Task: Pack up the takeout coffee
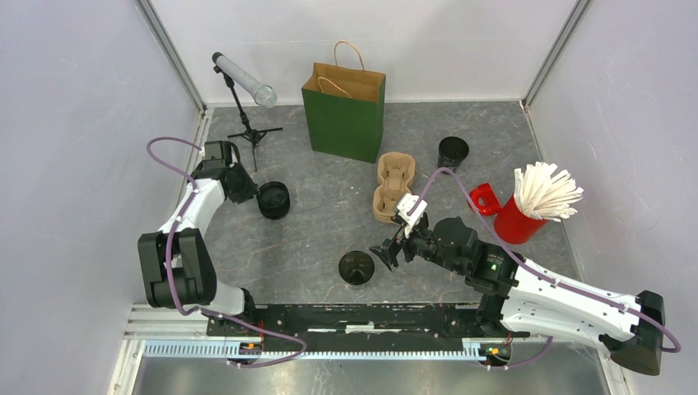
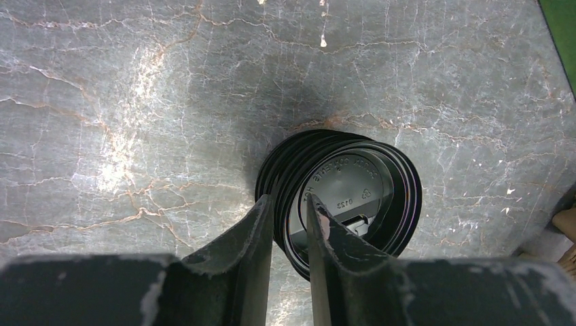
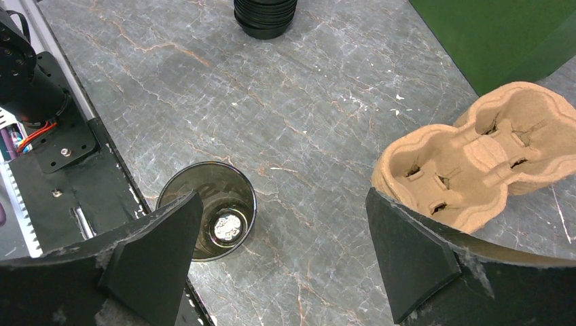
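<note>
Jaws of left gripper [image 2: 290,204] straddle rim of upward-facing lid [image 2: 353,187], axis vertical.

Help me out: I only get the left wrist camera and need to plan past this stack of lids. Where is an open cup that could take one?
Observer: A lidless black cup stands near the front edge of the table, roughly midway between the two arm bases.
Operator: Anything close to it?
Observer: The right gripper hovers right by it, with its jaws wide open and nothing in them.
Operator: And where would the cup go afterwards?
Observer: A cardboard cup tray lies mid-table, its holes empty, just on the near side of the green paper bag.
</note>
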Motion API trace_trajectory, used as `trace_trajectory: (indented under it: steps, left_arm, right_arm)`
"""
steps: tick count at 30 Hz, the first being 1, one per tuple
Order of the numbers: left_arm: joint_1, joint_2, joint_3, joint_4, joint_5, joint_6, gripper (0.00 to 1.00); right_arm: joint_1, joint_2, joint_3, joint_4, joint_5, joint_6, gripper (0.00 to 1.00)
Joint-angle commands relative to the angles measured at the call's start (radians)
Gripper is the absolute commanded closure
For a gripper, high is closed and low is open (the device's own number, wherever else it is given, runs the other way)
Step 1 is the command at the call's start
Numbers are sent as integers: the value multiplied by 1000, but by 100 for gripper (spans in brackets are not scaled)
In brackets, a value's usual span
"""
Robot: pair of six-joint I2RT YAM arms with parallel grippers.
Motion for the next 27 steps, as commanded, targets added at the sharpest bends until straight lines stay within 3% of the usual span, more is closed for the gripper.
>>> trace_trajectory:
  steps: [1, 18, 27]
  left_arm:
    - [3, 4, 32, 3, 24, 23, 68]
    - [3, 21, 35, -2, 38, 29, 71]
    - [2, -1, 32, -2, 61, 33, 86]
  right_arm:
    - [5, -11, 3, 38, -8, -9, 3]
    - [4, -10, 6, 39, -27, -7, 3]
    - [6, -1, 6, 41, -43, -7, 3]
